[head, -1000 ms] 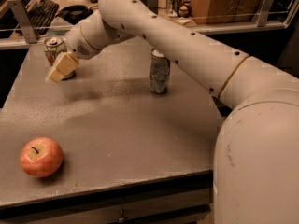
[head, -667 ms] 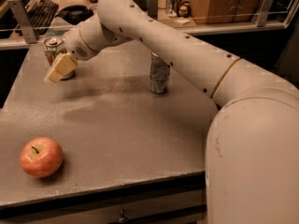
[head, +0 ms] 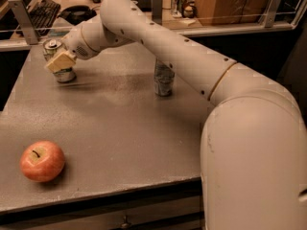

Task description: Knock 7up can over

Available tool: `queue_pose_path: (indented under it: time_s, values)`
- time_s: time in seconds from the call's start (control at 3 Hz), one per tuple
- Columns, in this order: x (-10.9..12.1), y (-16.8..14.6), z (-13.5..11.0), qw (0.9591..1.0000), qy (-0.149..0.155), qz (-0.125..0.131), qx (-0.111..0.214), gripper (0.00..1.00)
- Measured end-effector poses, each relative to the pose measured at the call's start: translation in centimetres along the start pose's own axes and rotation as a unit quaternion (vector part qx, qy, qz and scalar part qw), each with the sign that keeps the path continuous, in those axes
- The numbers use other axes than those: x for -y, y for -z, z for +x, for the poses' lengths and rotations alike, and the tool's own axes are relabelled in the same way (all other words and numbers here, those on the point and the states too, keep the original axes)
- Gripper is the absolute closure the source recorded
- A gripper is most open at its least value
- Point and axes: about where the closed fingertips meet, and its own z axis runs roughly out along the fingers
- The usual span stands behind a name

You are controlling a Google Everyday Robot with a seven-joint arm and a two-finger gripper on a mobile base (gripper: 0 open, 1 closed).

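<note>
Tool (head: 60, 60) has moved in against the 7up can (head: 53, 45); can still upright on desk (head: 124, 138). Tool's grip: cannot tell. Topple not yet done.

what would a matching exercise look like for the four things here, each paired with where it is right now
Things:
1. 7up can
2. silver-grey can
3. apple
4. gripper

Places:
a. near left part of the table
b. at the far left, over the front of the 7up can
c. middle of the table, partly behind the arm
d. far left of the table, partly hidden

Pairs: 1-d, 2-c, 3-a, 4-b
</note>
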Motion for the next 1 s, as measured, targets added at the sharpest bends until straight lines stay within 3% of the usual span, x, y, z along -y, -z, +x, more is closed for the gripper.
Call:
queue_pose_path:
  time_s: [0.33, 0.67, 1.0]
  values:
    - [0.2, 0.9, -0.5, 1.0, 0.003, 0.005, -0.006, 0.64]
    - [0.0, 3.1, -1.6, 0.9992, 0.011, -0.002, -0.037, 0.87]
    - [0.0, 6.6, -3.4, 0.9953, 0.016, -0.008, -0.095, 1.0]
